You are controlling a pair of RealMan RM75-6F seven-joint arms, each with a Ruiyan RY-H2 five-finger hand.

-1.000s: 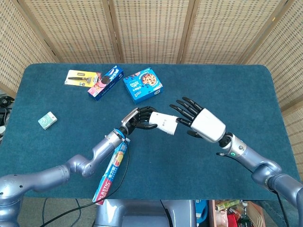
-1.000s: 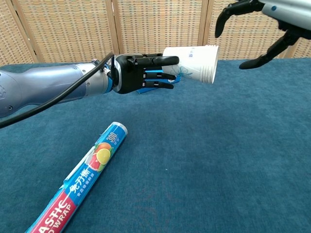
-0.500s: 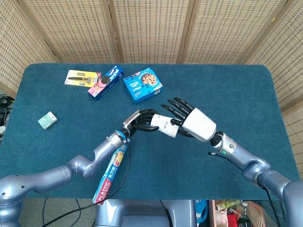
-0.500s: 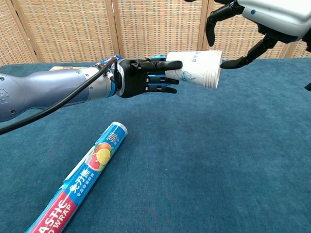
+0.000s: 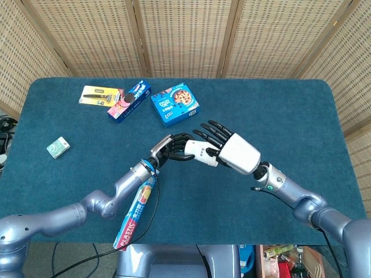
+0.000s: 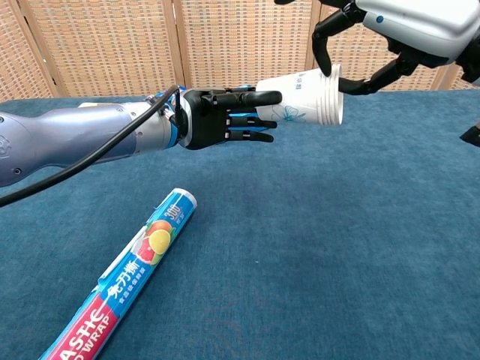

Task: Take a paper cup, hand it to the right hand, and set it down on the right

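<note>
The head view looks steeply down from above onto the whole table point(image 5: 301, 116), facing the wicker screen point(image 5: 185, 35) behind it, both arms reaching in from the bottom edge. The chest view sits low and close, just behind the left hand point(image 6: 217, 120), looking down at a slant across the cloth. Both views share the two hands, the paper cup point(image 6: 300, 101) and the wrap roll point(image 6: 127, 270).

The left hand point(image 6: 221, 118) reaches sideways off a level forearm, fingers wrapped around the paper cup's point(image 6: 300, 99) base; the right hand point(image 5: 229, 152) arches over its rim, fingertips curling down onto it.
</note>
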